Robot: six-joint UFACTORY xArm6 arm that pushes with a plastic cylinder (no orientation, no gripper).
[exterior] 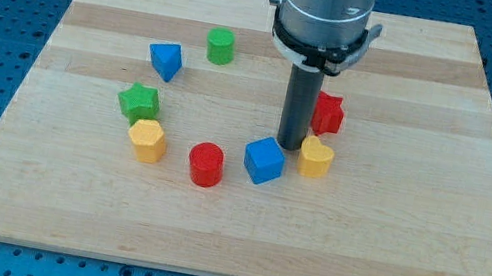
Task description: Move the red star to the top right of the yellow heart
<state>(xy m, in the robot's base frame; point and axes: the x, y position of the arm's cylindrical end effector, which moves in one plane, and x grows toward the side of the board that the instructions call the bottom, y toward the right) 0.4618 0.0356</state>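
Observation:
The red star (330, 114) lies on the wooden board just to the right of my rod, partly hidden by it. The yellow heart (316, 157) sits right below the star, slightly to its left. My tip (288, 146) rests on the board between the blue cube (263, 159) and the yellow heart, touching or nearly touching the heart's left side and just left of and below the red star.
A red cylinder (206, 164), a yellow hexagon block (147, 139), a green star (139, 100), a blue triangular block (166, 59) and a green cylinder (220, 46) form a ring to the left. The wooden board (411, 238) ends at a blue perforated table.

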